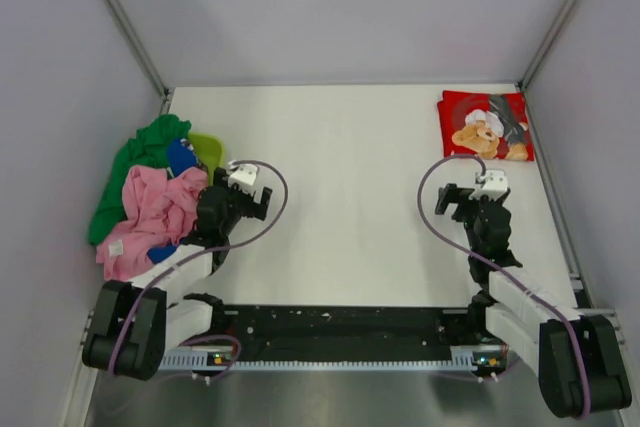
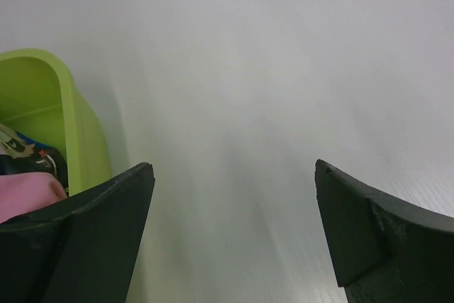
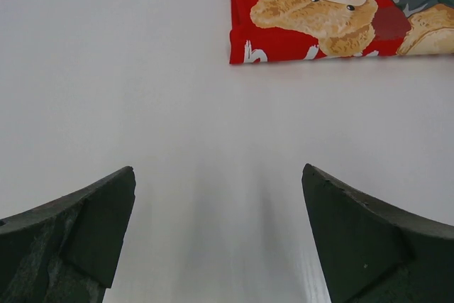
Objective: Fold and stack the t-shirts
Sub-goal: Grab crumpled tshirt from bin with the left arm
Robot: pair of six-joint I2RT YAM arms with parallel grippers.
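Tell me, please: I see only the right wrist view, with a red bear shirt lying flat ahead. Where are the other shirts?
Observer: They lie in a heap at the left edge of the table.
Operator: Which colours are in it?
Observer: The pink shirt is on the near side and the green shirt is behind it. Some blue cloth shows between them.
Operator: Does the left gripper hold any shirt?
Observer: No. The left gripper is open over bare table, just right of the heap.

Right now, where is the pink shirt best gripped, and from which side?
Probably a raised fold of the pink shirt, on its side facing the table middle, taken from above: it lies crumpled atop the pile.
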